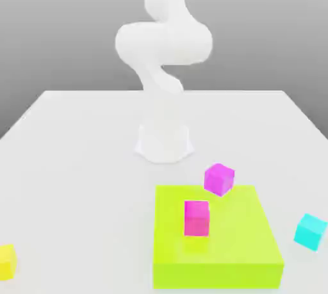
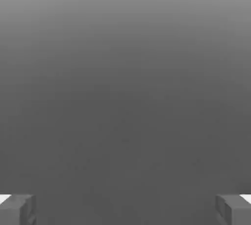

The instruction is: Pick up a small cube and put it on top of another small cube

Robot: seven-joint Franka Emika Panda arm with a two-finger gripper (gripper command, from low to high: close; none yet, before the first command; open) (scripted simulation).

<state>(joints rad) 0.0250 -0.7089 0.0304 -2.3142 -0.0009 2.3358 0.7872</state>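
The small cyan cube (image 1: 311, 230) rests on the white table near the exterior view's right edge, to the right of a lime slab. One magenta cube (image 1: 196, 217) stands on top of that slab. A second magenta cube (image 1: 219, 179) sits at the slab's far edge. In the hand view my gripper (image 2: 125, 210) is open, its grey fingertips (image 2: 17, 210) set far apart with nothing between them, facing a plain grey background. The white arm (image 1: 163, 46) rises from its base at the table's middle and leaves the exterior view at the top.
The flat lime slab (image 1: 240, 248) takes up the front centre-right of the table (image 1: 77, 177). A yellow cube (image 1: 6, 261) sits at the exterior view's front left edge. The arm's round base (image 1: 164, 142) stands behind the slab.
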